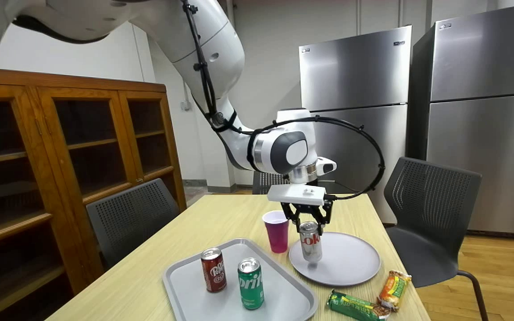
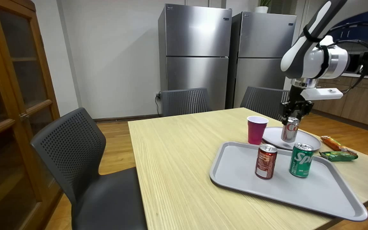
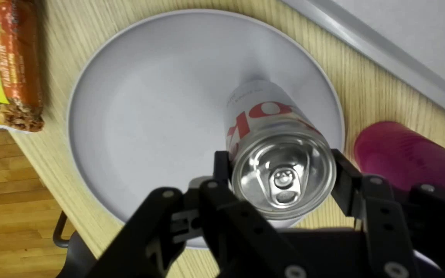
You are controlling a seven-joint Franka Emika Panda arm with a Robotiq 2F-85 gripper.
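We see a pale wood-grain table [image 2: 177,153], with a dark grey plastic chair [image 1: 431,223] by the edge nearest the plate. A grey rectangular plastic tray [image 2: 232,166] lies toward one end of the table, and in an exterior view one of its corners seems to jut past the table's edge. Between the tray's side and the chair-side edge lies a round lavender-grey plate [image 3: 149,127].

Our only arm's black two-fingered gripper [image 3: 280,166] points down over the plate. Just beside the plate's rim stands a tall magenta plastic cup [image 1: 278,236] with a white inside. The silver cylindrical metal Coke can [image 1: 311,245] is gripped between the fingers, which press its wall near the rim. Its long axis is close to upright, and its base is off the plate's middle, toward the tray; we cannot tell whether it rests there or hangs just above.

A dark red metal Dr Pepper can [image 1: 213,270] and a green metal Sprite can [image 1: 250,284] stand upright, apart, inside the tray's edges. A green-wrapped granola bar [image 1: 355,306] touches an orange-wrapped granola bar [image 1: 394,290] near the chair-side edge. We judge room tightest toward the cup; the wider stretch of plate opens toward the bars.
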